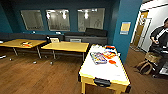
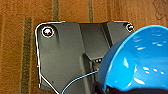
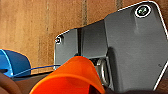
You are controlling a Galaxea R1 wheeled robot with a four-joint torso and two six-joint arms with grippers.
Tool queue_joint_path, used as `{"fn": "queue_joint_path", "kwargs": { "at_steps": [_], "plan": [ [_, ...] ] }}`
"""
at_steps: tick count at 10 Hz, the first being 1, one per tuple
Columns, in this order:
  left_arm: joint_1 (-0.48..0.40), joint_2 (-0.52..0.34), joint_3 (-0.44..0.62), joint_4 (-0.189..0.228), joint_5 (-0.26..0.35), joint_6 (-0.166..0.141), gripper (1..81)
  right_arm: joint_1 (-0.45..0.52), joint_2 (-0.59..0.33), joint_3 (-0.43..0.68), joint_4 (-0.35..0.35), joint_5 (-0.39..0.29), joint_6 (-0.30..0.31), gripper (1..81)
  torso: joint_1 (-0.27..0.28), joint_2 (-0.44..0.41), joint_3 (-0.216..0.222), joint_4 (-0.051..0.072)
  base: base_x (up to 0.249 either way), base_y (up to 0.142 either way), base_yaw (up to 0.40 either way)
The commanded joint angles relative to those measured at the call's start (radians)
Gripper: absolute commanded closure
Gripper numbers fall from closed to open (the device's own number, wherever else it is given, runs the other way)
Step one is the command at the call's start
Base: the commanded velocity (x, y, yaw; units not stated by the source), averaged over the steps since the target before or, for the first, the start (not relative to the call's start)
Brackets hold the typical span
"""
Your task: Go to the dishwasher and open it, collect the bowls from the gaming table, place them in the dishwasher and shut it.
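Note:
The gaming table (image 1: 101,71), with a white top and a yellow frame, stands just ahead to the right in the head view. Colourful flat boxes (image 1: 98,57) lie on its far half, beside a small orange-red thing (image 1: 112,61) too blurred to name. A bright blue bowl (image 2: 140,60) hangs close over the wooden floor in the left wrist view, and my left gripper (image 2: 117,89) is shut on its rim. My right gripper (image 3: 83,88) is shut on an orange-red bowl (image 3: 72,75). The blue bowl (image 3: 11,62) also appears in the right wrist view. The dishwasher is out of view.
Two yellow-topped desks (image 1: 65,46) (image 1: 21,43) stand at the back left before a dark bench and a blue wall. A blue pillar (image 1: 125,30) rises right of the gaming table. A person (image 1: 160,37) and a bag (image 1: 147,62) are at the far right.

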Motion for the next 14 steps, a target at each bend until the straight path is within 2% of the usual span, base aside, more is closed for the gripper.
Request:
{"fn": "queue_joint_path", "kwargs": {
  "at_steps": [1,3,4,5,12,14],
  "plan": [
    [-0.016,-0.020,-0.039,0.018,-0.098,0.007,81.1,0.012,-0.076,0.041,-0.018,-0.020,0.007,81.1,0.000,0.000,0.000,0.000,0.000,0.000,0.000],
    [0.002,-0.048,-0.036,0.015,-0.129,0.002,81.1,0.009,-0.152,0.133,-0.013,-0.014,0.014,81.1,0.000,0.000,0.000,0.000,0.000,0.000,0.000],
    [0.016,-0.063,-0.036,0.012,-0.168,0.001,81.1,0.012,-0.187,0.180,-0.013,-0.019,0.027,81.1,0.000,0.000,0.000,0.000,0.000,0.000,0.000],
    [0.021,-0.071,-0.039,0.010,-0.189,-0.001,81.1,0.017,-0.195,0.186,-0.012,-0.019,0.027,81.1,0.000,0.000,0.000,0.000,0.000,0.000,0.000],
    [0.028,-0.075,-0.039,0.009,-0.192,0.001,81.1,0.021,-0.150,0.143,-0.022,-0.017,0.027,81.1,0.000,0.000,0.000,0.000,0.000,0.000,0.000],
    [0.033,-0.082,-0.040,0.007,-0.238,-0.001,81.1,0.020,-0.126,0.114,-0.024,-0.017,0.027,81.1,0.000,0.000,0.000,0.000,0.000,0.000,0.000]
  ]
}}
